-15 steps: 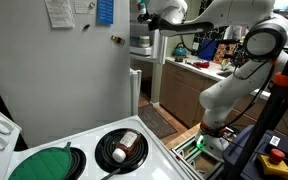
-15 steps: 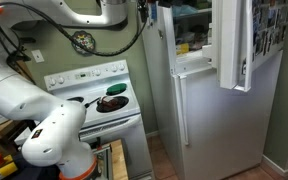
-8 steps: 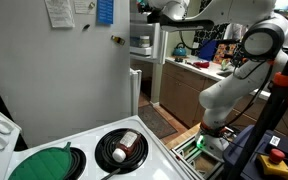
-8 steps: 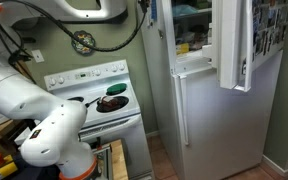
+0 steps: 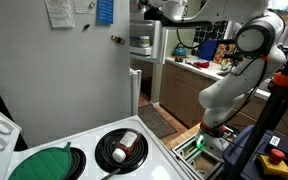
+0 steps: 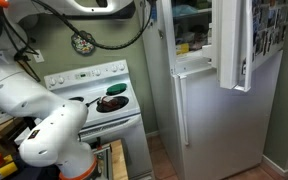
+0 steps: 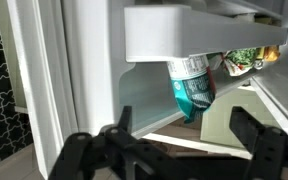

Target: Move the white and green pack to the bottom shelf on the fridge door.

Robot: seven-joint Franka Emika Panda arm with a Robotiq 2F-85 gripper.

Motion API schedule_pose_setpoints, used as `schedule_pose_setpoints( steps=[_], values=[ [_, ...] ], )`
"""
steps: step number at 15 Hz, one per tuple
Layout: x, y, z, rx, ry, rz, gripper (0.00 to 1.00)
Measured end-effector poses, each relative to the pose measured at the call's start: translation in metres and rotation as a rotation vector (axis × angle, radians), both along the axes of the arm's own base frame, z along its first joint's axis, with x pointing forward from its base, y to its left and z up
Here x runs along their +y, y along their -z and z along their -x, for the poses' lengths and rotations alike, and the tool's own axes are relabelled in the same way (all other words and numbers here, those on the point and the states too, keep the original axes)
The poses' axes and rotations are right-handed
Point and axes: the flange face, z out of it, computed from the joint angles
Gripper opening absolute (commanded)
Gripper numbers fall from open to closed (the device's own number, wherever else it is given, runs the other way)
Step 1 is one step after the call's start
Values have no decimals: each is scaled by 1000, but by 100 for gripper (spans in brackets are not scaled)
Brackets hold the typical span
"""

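Observation:
In the wrist view the white and green pack (image 7: pixel 192 88) sits in a white fridge door shelf (image 7: pixel 194 38), its green end sticking out past the shelf's edge. My gripper (image 7: pixel 182 142) is open and empty. Its two dark fingers stand apart on either side of the pack and a little short of it, not touching it. In one exterior view the gripper (image 5: pixel 144 10) (image 6: pixel 144 8) is high up at the open fridge compartment. The pack does not show there.
The fridge (image 6: pixel 214 110) has its upper door (image 6: pixel 239 40) swung open. A white stove (image 5: pixel 94 150) holds a green pot holder and a bottle lying on a black burner (image 5: pixel 122 148). A cluttered counter (image 5: pixel 199 65) stands behind the arm.
The arm has moved up and in toward the upper fridge compartment. The gripper now sits higher at the frame's top edge.

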Motion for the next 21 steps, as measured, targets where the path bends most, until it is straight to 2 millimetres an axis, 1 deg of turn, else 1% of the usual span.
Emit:
schedule_pose_setpoints(
  steps=[3, 6, 9, 21],
  values=[
    [-1, 4, -11, -51, 36, -33, 100],
    [2, 7, -20, -84, 53, -50, 100],
    [4, 7, -26, -89, 48, -58, 100],
    [6, 4, -25, -91, 35, -69, 100]
  ],
)
